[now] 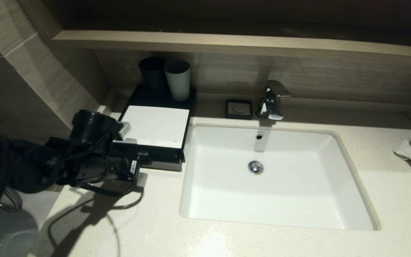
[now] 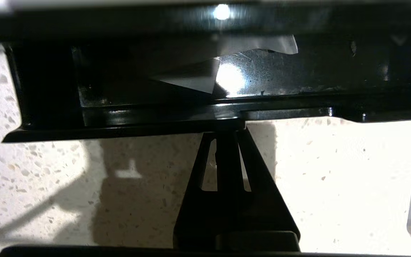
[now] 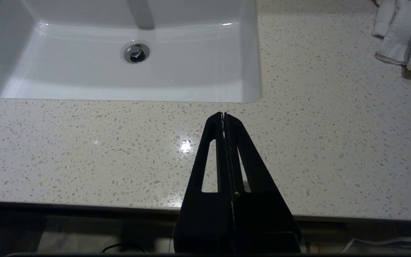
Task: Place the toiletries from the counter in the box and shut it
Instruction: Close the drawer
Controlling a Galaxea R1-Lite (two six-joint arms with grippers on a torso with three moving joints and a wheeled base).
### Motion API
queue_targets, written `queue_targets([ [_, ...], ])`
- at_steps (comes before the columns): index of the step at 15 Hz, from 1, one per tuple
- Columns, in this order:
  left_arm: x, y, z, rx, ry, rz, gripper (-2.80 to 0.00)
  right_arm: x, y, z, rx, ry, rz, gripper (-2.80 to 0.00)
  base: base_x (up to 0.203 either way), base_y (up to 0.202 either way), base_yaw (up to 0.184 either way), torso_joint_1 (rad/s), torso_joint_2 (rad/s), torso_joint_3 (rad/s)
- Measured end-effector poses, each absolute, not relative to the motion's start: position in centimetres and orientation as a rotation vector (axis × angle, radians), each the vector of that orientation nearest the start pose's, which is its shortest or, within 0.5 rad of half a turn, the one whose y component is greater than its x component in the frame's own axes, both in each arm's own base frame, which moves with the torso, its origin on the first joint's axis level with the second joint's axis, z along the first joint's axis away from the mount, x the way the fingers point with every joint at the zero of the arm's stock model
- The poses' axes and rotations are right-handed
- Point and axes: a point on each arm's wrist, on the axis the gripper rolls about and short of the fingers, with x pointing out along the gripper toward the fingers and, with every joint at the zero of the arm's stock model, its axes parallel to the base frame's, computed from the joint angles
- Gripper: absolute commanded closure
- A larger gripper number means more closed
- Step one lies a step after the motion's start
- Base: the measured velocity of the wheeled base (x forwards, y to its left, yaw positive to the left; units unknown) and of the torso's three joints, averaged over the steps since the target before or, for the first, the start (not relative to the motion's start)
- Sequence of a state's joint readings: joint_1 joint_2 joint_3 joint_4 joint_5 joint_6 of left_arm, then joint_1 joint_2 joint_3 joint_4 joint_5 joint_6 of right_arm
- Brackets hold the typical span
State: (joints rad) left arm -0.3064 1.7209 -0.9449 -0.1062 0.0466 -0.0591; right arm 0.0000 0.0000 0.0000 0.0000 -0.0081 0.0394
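Left end effector [image 2: 227, 134]: fingers pressed together, tips against the front edge of the box [image 1: 155, 125] drawer, which stands partly open. A frosted packet [image 2: 227, 57] lies inside the drawer. The box sits on the worktop [image 1: 155, 221] beside the sink [image 1: 348, 171]. Right end effector [image 3: 224, 115]: fingers together, empty, above the worktop's front edge.
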Motion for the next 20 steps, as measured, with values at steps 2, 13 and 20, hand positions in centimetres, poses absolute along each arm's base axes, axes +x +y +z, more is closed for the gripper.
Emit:
queue_targets([
  [2,29.2,-9.1,16.8,0.060,0.656,-0.230,0.00,-2.3,0.0,7.5,0.039,0.000,-0.008,0.00,0.000,0.000,0.000,0.000,0.00,0.000],
  [13,30.6,-9.5,17.8,0.056,0.616,-0.218,0.00,-2.3,0.0,7.5,0.040,0.000,-0.008,0.00,0.000,0.000,0.000,0.000,0.00,0.000],
  [20,29.4,-9.1,19.0,0.052,0.597,-0.218,0.00,-2.3,0.0,7.5,0.039,0.000,-0.008,0.00,0.000,0.000,0.000,0.000,0.00,0.000],
])
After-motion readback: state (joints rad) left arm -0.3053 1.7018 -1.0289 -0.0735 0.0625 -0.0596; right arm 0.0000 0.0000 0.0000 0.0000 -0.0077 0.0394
